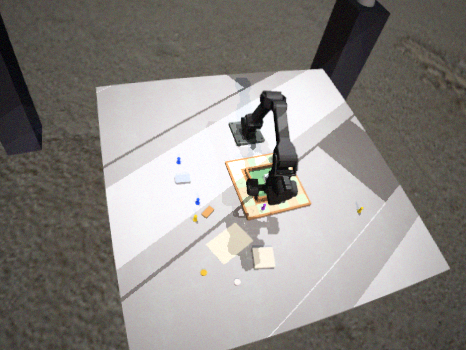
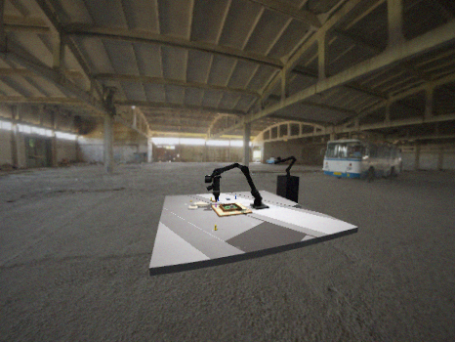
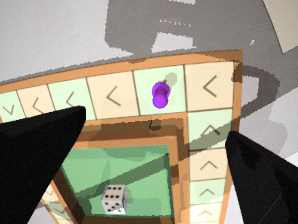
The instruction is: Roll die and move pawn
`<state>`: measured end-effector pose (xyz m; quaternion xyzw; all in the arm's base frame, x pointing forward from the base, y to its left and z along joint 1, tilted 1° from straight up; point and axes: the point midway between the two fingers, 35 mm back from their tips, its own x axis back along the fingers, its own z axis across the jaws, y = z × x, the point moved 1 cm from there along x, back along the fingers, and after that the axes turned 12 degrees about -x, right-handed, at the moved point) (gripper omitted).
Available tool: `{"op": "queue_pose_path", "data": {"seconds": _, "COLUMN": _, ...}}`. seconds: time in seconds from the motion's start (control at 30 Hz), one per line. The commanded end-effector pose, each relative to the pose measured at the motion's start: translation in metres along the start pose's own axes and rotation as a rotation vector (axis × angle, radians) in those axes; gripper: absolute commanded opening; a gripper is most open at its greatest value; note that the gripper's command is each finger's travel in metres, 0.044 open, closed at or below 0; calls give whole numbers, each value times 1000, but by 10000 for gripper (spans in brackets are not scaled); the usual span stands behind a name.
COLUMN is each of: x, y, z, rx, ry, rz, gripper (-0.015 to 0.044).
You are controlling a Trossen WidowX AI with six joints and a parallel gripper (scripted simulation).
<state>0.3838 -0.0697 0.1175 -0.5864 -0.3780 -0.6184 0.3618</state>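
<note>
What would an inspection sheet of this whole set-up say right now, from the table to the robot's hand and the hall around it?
Surface: a grey and white table with shadow bands across it.
Job's things: the board lies in front of the arm; the die rests in the green tray; the purple pawn stands on a square beside the corner square.
Clutter: small blue, yellow and other pawns, cards and tokens lie scattered off the board.
Gripper: the gripper is open above the board, holding nothing.
Cables: nothing seen.
Surroundings: a large hall with a parked bus and dark pillars.
</note>
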Motion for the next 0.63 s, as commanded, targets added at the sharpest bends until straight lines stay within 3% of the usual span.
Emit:
{"op": "queue_pose_path", "data": {"seconds": 0.0, "x": 20, "y": -26, "z": -1, "rx": 31, "ry": -3, "rz": 10, "gripper": 440}}
{"op": "queue_pose_path", "data": {"seconds": 0.37, "x": 76, "y": -164, "z": -26, "rx": 185, "ry": -3, "rz": 23, "gripper": 440}}
{"op": "queue_pose_path", "data": {"seconds": 0.4, "x": 71, "y": -126, "z": -16, "rx": 142, "ry": 1, "rz": 9, "gripper": 440}}
{"op": "queue_pose_path", "data": {"seconds": 0.6, "x": 71, "y": -126, "z": -16, "rx": 142, "ry": 1, "rz": 9, "gripper": 440}}
